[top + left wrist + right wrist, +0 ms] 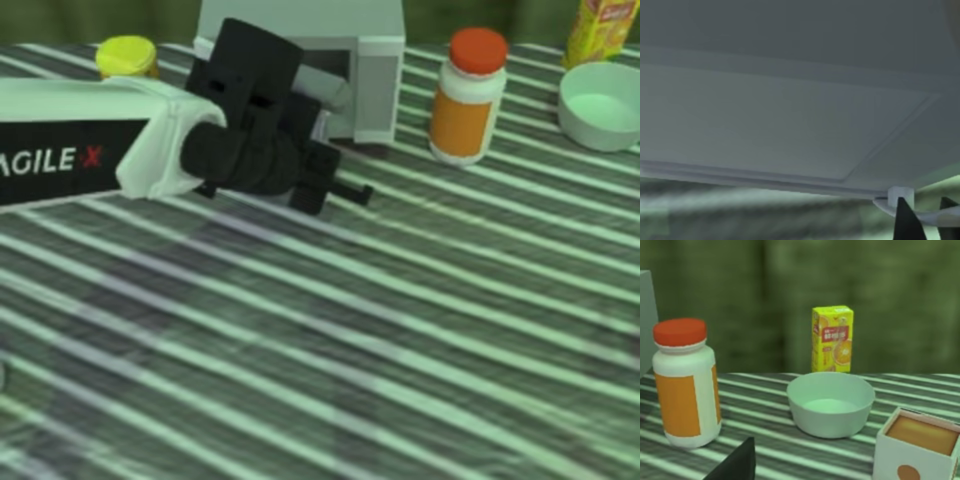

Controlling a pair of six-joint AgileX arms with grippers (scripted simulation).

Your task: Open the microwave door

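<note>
The pale grey microwave (300, 30) stands at the back of the table, left of centre. My left arm reaches across its front, hiding most of the microwave door (770, 120). In the top view the door seems to stand slightly ajar beside the fixed control strip (376, 90). In the left wrist view the door fills the picture, and its pale handle (900, 194) sticks out at one corner. My left gripper (925, 220) is shut on the handle bar, one dark fingertip (904, 220) on each side. Only a dark part of my right gripper (735, 465) shows, low over the table's right side.
To the microwave's right stand a white bottle with orange label and red cap (468, 95), a white bowl (600, 105) and a yellow juice carton (600, 30). A yellow-lidded jar (127, 57) sits left of the microwave. A white box with an orange top (920, 445) is near the right gripper.
</note>
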